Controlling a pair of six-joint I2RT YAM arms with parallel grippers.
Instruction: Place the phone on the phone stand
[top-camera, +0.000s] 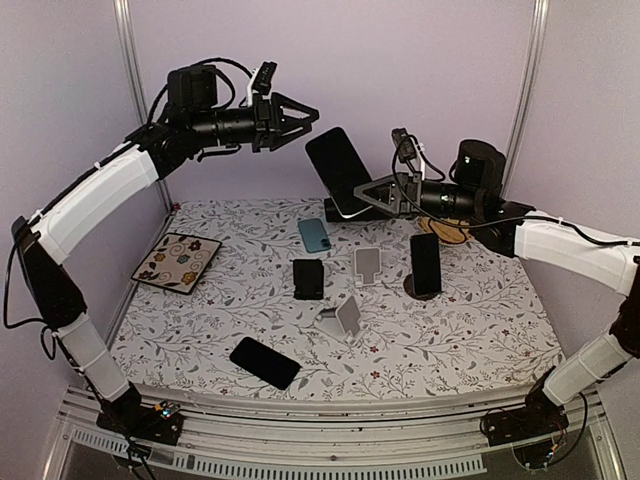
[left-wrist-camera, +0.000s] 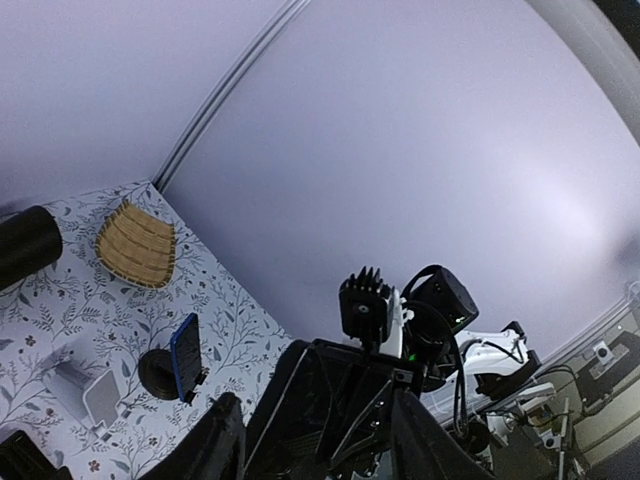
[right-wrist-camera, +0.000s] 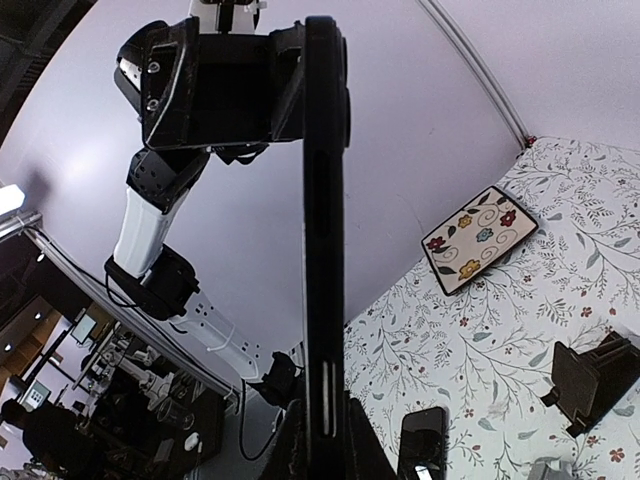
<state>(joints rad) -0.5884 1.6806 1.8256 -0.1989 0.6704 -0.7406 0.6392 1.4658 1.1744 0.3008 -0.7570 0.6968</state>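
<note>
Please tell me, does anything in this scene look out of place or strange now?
One black phone hangs tilted in the air, clamped in the right fingers, on no stand. A second phone lies flat and askew near the front edge of the table. Nothing looks spilled or broken.

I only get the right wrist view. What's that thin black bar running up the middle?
Observer: A black phone, edge-on to you. From above its broad face shows, held in the air by the right claw.
Operator: Is any stand free for it?
Observer: Yes, a white stand mid-table holds nothing.
Operator: Are other phones propped up?
Observer: One. A dark phone stands upright on a round base, right of the white stand.
</note>
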